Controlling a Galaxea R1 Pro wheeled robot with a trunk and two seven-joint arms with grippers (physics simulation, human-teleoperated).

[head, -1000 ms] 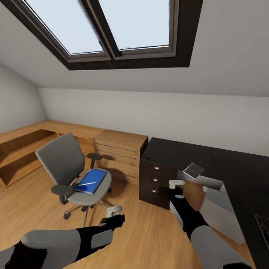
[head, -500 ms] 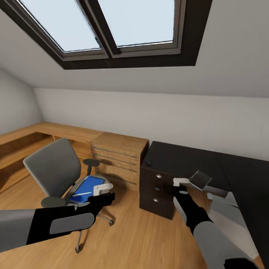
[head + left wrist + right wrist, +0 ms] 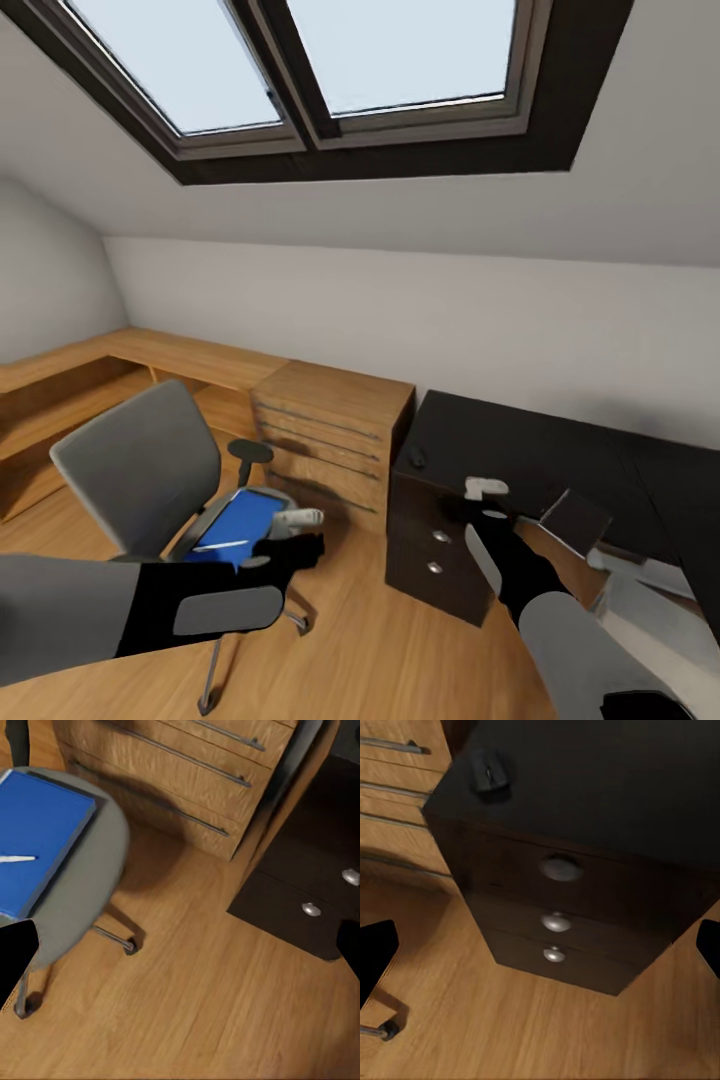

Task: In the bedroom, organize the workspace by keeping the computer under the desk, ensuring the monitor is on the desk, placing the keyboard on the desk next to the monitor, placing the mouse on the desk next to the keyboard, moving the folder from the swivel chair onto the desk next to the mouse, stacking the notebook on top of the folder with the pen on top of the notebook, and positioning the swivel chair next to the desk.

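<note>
The grey swivel chair (image 3: 140,465) stands at the left on the wood floor. The blue folder (image 3: 235,518) lies on its seat with the whitish pen (image 3: 222,545) on top. My left gripper (image 3: 300,520) hovers open just right of the folder, above the seat's edge. In the left wrist view the folder (image 3: 37,847) and pen (image 3: 15,859) lie off to one side of the open gripper (image 3: 180,945). My right gripper (image 3: 486,490) is open above the black desk (image 3: 530,450) near its drawer unit (image 3: 440,550). The mouse (image 3: 415,458) (image 3: 487,771) sits on the desk corner. A grey notebook (image 3: 575,520) shows tilted beside the pale computer (image 3: 645,595).
A light wood cabinet (image 3: 335,430) with long metal handles stands between chair and desk, and a low wood shelf (image 3: 60,385) runs along the left wall. Sloped walls and a skylight (image 3: 330,70) are overhead. Bare wood floor (image 3: 195,1005) lies between the chair base and drawer unit (image 3: 559,915).
The head view has shifted closer to the chair and desk. My left gripper has risen from beside the chair's base to the seat's edge by the folder. The right gripper stays open.
</note>
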